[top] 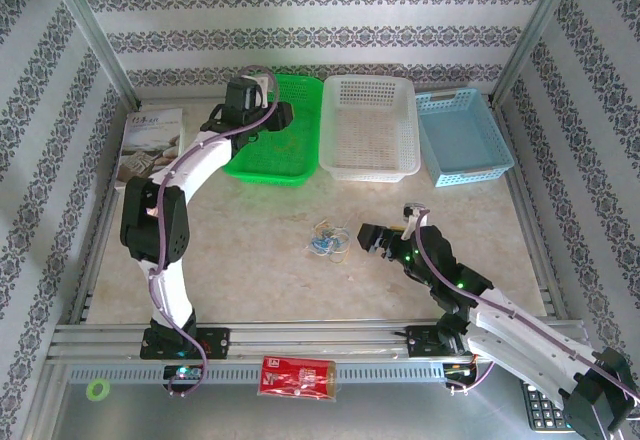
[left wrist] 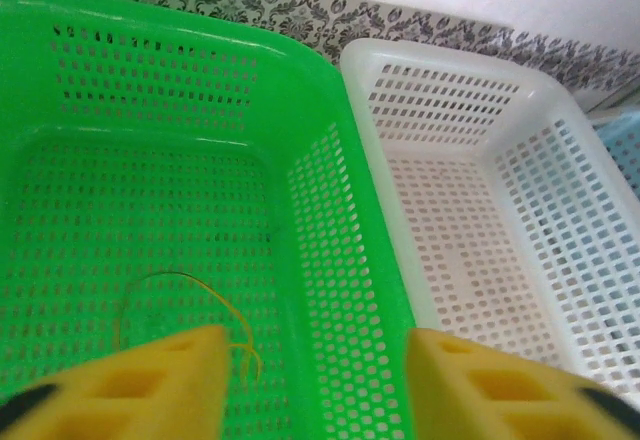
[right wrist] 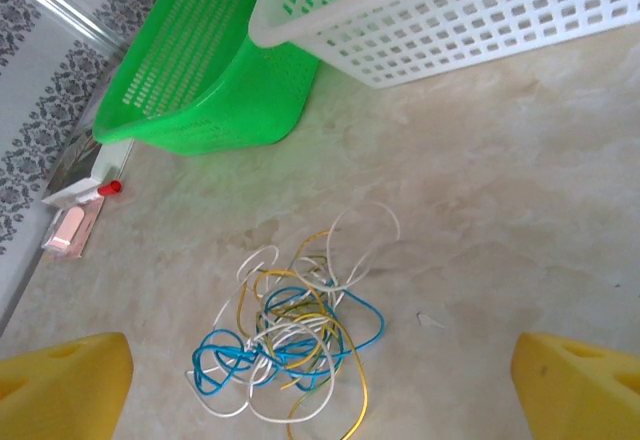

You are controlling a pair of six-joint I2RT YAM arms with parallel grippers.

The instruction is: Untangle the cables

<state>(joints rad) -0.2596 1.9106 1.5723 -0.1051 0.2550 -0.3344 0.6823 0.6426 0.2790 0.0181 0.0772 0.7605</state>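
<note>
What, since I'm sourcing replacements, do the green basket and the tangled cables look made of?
Green basket: moulded plastic, slightly glossy, judging by its even grid of holes and rounded rim. Tangled cables: thin cords in smooth, plastic-looking yellow, blue and white sheaths; cores unseen.

We find the table point(top: 230, 260) bare and passable around the tangled cables point(top: 328, 240), save the right gripper point(top: 368, 241) just beside them; the green basket point(top: 298, 135), white basket point(top: 368, 125) and blue basket point(top: 462, 140) line the far edge, the left arm point(top: 195, 165) arched over the green.
</note>
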